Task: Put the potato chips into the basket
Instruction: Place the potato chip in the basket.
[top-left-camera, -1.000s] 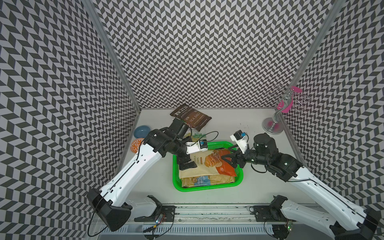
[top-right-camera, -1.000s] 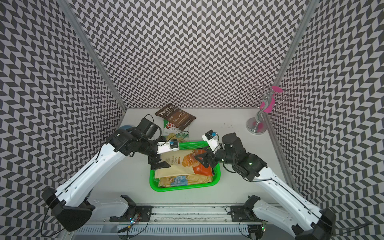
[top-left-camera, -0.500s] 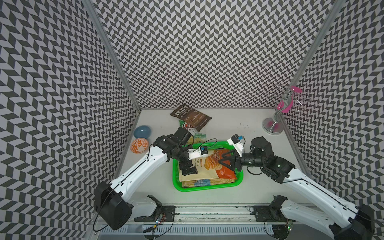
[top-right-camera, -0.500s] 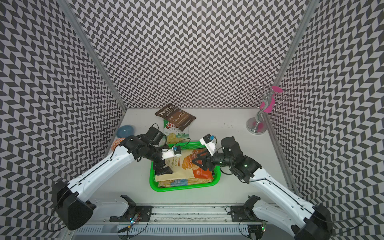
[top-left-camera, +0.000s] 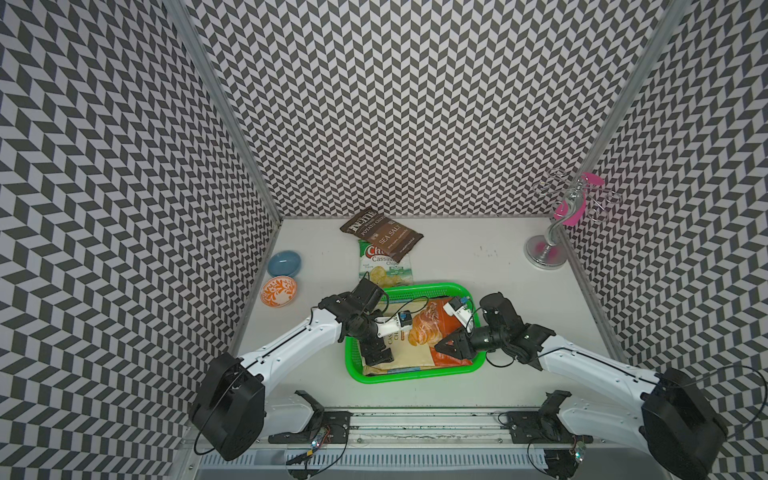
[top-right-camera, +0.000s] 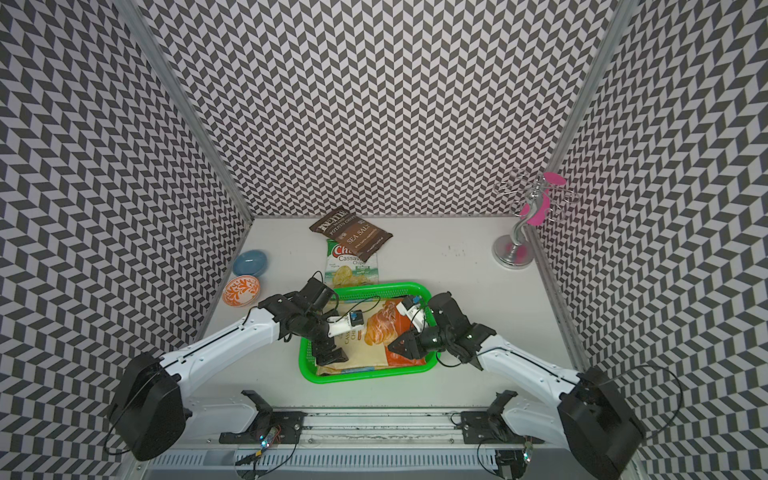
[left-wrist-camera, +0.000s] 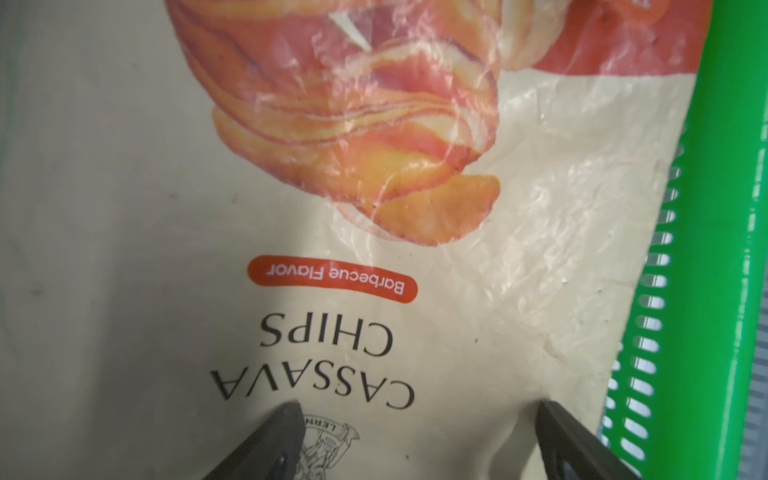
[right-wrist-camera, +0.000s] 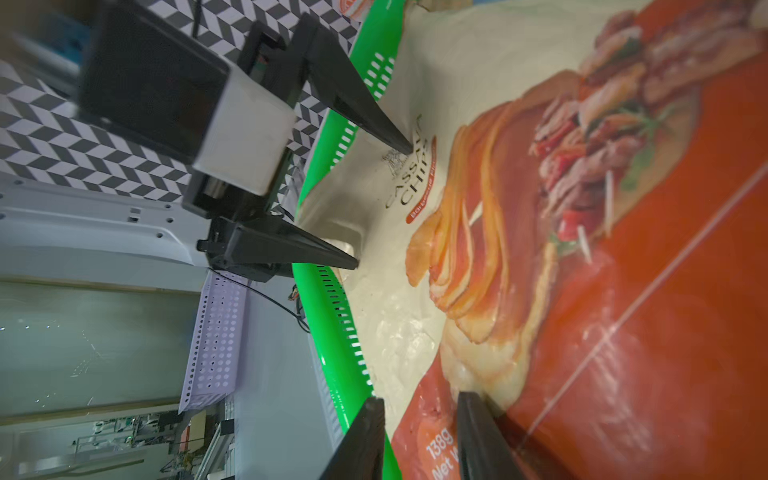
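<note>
**Top views.** The green basket holds a cream-and-orange barbecue chips bag, which lies flat and fills most of the space inside the rim. The left gripper reaches in over the basket's left rim, and the right gripper over its right rim. A green-white bag lies just beyond the far rim, with its far end under a brown sea-salt bag. A blue bowl and an orange bowl stand well to the left of the basket. Bare table lies open beyond its far right corner.

**Left wrist.** The left gripper has its fingers spread wide over the bag's cream end and grasps nothing. The basket's slotted wall runs just beside one finger.

**Right wrist.** The right gripper has its fingers narrowly apart at the bag's orange edge, just inside the basket rim. Whether they pinch the bag cannot be told.
</note>
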